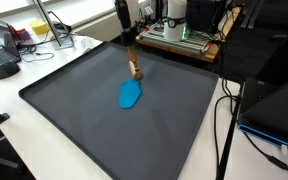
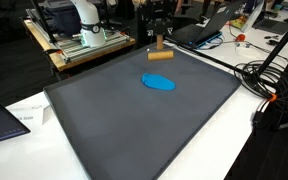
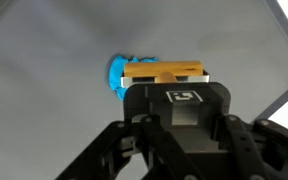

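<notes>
Wooden tool clamped in the pincer, beside blue patch.

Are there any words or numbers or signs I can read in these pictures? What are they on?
No words or numbers can be read anywhere.
Square black-and-white marker, on the body of the gripper, wrist view: a pattern only, no letters.
White paper beside the grey mat: any print is too small to read.
Wooden tool and blue thing: no writing shows.
</notes>
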